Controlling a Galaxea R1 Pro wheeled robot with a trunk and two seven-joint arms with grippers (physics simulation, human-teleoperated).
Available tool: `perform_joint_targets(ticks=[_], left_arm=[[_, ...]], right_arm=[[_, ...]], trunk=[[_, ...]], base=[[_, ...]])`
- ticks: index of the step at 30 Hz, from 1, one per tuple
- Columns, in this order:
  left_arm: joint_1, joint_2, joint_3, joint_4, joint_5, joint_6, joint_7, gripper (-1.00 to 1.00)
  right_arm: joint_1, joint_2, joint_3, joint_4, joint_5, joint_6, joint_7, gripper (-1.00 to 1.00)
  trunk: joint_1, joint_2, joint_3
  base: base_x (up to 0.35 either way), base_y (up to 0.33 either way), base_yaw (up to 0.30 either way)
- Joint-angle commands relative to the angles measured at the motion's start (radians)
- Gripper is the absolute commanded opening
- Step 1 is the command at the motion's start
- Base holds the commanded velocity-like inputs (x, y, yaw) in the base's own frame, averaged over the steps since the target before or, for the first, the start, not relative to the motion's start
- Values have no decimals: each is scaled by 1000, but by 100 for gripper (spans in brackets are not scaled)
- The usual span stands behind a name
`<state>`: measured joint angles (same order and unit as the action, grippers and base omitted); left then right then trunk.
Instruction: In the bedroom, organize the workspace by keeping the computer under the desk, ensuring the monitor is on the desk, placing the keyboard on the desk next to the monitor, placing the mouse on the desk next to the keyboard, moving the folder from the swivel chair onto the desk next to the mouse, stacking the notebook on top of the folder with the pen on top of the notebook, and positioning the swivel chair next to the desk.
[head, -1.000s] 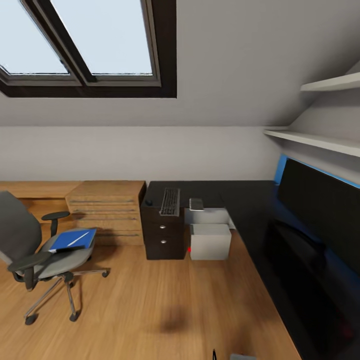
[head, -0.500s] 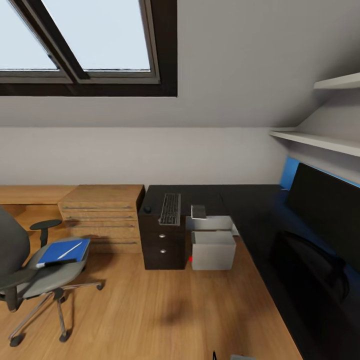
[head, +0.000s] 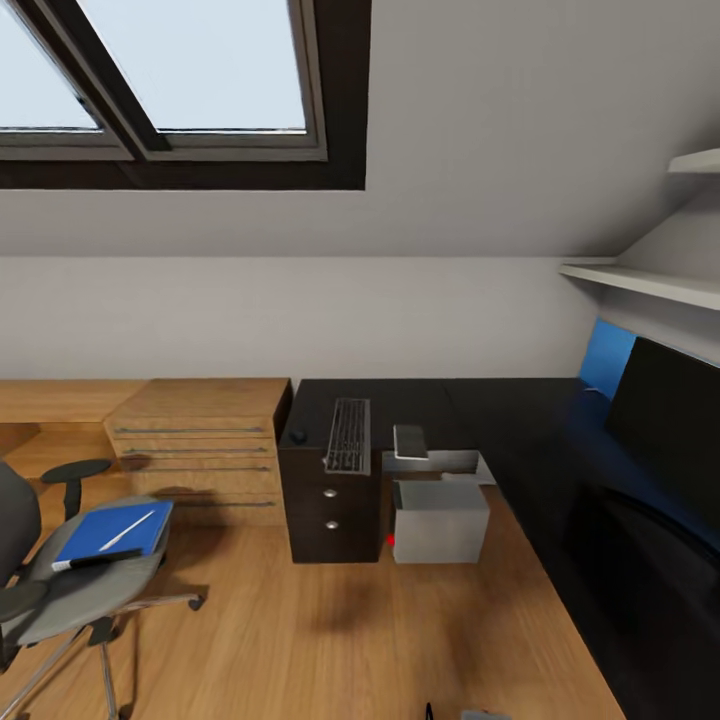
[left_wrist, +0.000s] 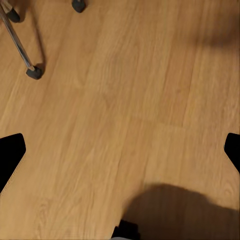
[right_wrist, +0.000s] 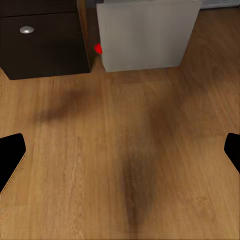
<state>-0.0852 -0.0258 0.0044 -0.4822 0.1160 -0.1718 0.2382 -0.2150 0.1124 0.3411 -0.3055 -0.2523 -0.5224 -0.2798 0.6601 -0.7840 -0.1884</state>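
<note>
Pale grey sloped walls and a dark-framed skylight (head: 190, 90) enclose the bedroom, where the black-topped surface (head: 500, 415) runs along the far wall ahead of both tools and turns down the right side. On that right run stands the monitor (head: 668, 425), its black front cut by the frame edge. Left of the tools sits the swivel chair (head: 60, 580), carrying the folder (head: 105, 532) with the pen (head: 127, 530) lying on it. Ahead of the right tool (right_wrist: 120, 152), the computer (head: 440, 520) stands on the wood floor (head: 330, 640) beside the dark drawers (head: 335, 505). Above them lie the keyboard (head: 349, 435), the notebook (head: 410, 440) to its right and the mouse (head: 298, 436) to its left. Both the right tool and the left tool (left_wrist: 120, 152) hang spread wide over bare floor, gripping nothing.
</note>
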Motion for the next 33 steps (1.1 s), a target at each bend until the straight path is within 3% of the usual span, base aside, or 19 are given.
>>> perform_joint_targets(ticks=[1,28,33], left_arm=[[-1,0,0,1,10,-5,0,100],[-1,-3,-2,34,8,-6,0,100],[-1,-13,-3,-21,6,-6,1,100]], right_arm=[[-1,0,9,0,-8,-4,-6,100],[-1,1,10,-2,7,-6,-6,100],[-1,5,13,-5,8,-33,-6,100]], trunk=[[1,-1,-1],[1,-1,-1],[1,-1,-1]], base=[[332,150,0],[332,144,0],[269,66,0]])
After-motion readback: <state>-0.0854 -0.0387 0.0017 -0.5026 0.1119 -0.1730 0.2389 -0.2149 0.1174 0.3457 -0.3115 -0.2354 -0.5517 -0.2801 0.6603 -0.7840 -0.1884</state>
